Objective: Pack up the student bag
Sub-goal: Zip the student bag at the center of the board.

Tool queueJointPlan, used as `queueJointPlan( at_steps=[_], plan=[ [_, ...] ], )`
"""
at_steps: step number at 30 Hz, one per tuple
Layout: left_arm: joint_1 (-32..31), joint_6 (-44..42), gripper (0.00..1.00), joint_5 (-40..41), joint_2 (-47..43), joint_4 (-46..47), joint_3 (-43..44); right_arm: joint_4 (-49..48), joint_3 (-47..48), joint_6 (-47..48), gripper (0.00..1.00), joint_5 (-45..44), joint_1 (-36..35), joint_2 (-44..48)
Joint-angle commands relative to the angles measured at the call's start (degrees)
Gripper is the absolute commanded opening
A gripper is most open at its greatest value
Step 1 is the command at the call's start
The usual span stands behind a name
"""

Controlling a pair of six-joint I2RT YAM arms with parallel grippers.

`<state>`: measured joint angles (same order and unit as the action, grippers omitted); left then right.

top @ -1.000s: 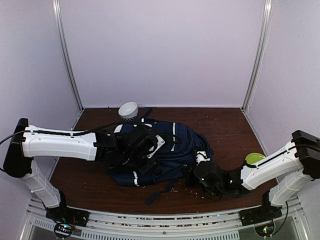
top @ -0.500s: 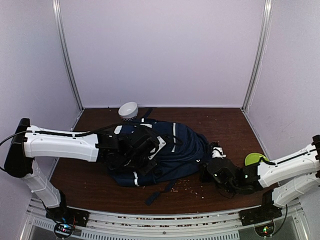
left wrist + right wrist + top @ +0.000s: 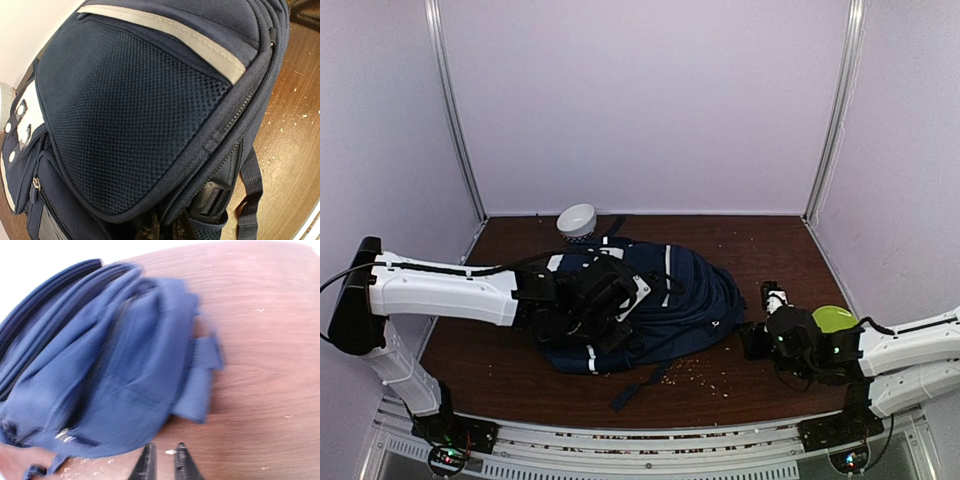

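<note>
You have one student bag [image 3: 680,290] lying in the middle of the table [image 3: 490,350], its navy fabric and white stripes facing up. No view shows what is inside it. The left wrist view fills with its mesh side pocket [image 3: 130,115], which lies flat.

There are two open dishes. A white bowl [image 3: 577,220] sits at the far edge, just beyond the bag, and a green dish [image 3: 835,318] sits at the right, partly behind your right arm. You cannot tell the contents of either. Pale crumbs [image 3: 705,375] are scattered on the wood near the bag's near side.

Your left gripper [image 3: 595,300] is over the bag's left part with its fingers pressed together, and you cannot tell whether they pinch fabric. Your right gripper [image 3: 162,462] is low over the table just right of the bag, clear of it. Its tips are barely parted with nothing between them.
</note>
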<state>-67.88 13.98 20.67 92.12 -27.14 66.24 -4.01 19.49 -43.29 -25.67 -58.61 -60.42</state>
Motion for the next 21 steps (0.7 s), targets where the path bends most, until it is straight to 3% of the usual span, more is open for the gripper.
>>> queueJointPlan(
  at_steps=[1, 3, 10, 15, 21],
  plan=[
    [-0.2, 0.6, 0.00, -1.3, -1.7, -0.4, 0.6, -12.6, -2.9, 4.0, 0.27, 5.9, -3.1, -0.1],
    [-0.2, 0.6, 0.00, -1.5, -1.8, -0.5, 0.8, -15.0, -3.4, 3.6, 0.37, 5.3, -4.2, -1.3],
    [-0.3, 0.6, 0.00, -1.2, -2.0, -1.1, 0.9, -15.1, 0.0, 3.3, 0.58, -1.7, -7.9, -7.3],
    [-0.3, 0.7, 0.00, -1.1, -2.1, -1.1, 0.8, -10.0, 4.4, 1.2, 0.58, -8.4, -8.3, -13.0],
    [-0.3, 0.7, 0.00, -1.0, -2.4, -1.0, 0.5, -8.4, 7.4, 1.3, 0.54, -10.1, -8.3, -16.7]
  ],
)
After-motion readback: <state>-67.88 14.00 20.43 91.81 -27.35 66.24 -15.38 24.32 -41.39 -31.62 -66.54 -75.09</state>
